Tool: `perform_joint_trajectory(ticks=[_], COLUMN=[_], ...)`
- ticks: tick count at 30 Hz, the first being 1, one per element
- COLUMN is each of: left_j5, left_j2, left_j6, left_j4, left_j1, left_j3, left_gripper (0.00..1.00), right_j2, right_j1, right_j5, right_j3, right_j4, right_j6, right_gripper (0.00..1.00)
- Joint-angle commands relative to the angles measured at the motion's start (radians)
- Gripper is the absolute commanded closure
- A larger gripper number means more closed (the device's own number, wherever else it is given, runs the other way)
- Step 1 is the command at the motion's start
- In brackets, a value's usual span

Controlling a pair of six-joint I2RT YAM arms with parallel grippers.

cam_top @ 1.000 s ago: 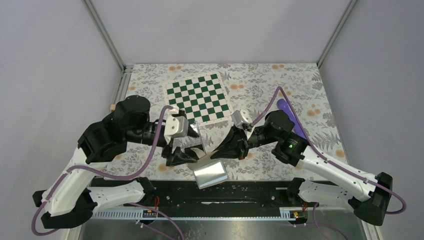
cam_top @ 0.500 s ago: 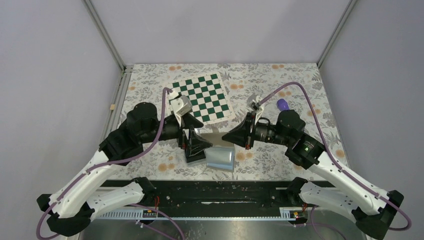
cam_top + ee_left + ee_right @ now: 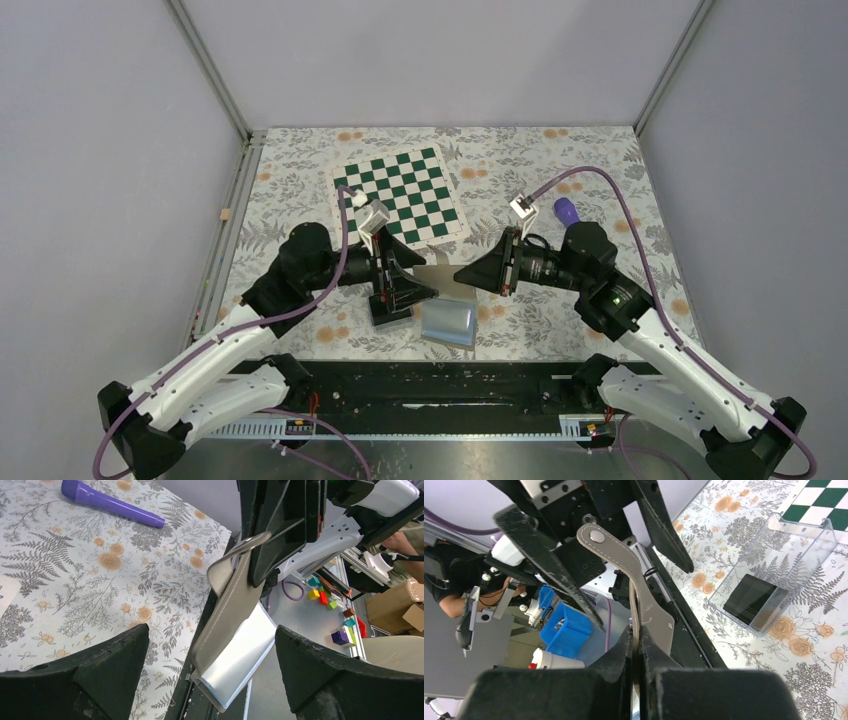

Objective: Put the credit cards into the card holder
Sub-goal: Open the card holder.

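Right wrist: right tool [image 3: 636, 641] clenched on taupe wallet [image 3: 651, 615]; left tool [image 3: 210, 635] released; credit cards [image 3: 751, 600] lie inside clear plastic box.

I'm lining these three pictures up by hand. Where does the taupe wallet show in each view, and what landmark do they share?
Top external: the wallet sits just below centre, its pale lining showing.
Left wrist: centre, hanging open, with the lining lowest.
Right wrist: centre, its taupe strap rising from the right gripper, which is clamped on it.
Shared landmark: the floral table cover.
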Motion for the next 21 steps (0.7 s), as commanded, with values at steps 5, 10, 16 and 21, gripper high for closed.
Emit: perform_joint_trajectory(ticks=[5, 10, 16, 21], left_j5=[0.148, 0.187, 0.148, 0.166], left_j2=[-0.001, -0.007, -0.032, -0.02], left_j6=[-0.067, -0.11, -0.068, -0.102], left_j4=[0.304, 0.394, 0.266, 0.281], left_j1=[0.007, 0.006, 0.007, 0.008], left_j3=[-0.081, -0.096, -0.046, -0.019], left_gripper=[0.25, 0.99, 1.0, 1.0], right_j2=[-0.021, -0.013, -0.008, 0.047], right_j1=[-0.012, -0.012, -0.012, -0.01], right_j5=[-0.036, -0.024, -0.082, -0.188], right_j3=[0.002, -0.017, -0.043, -0.061], right_j4=[0.077, 0.084, 0.078, 0.142], right_j6=[0.076, 0.076, 0.013, 0.02], right_gripper=[1.0, 1.0, 0.52, 0.43])
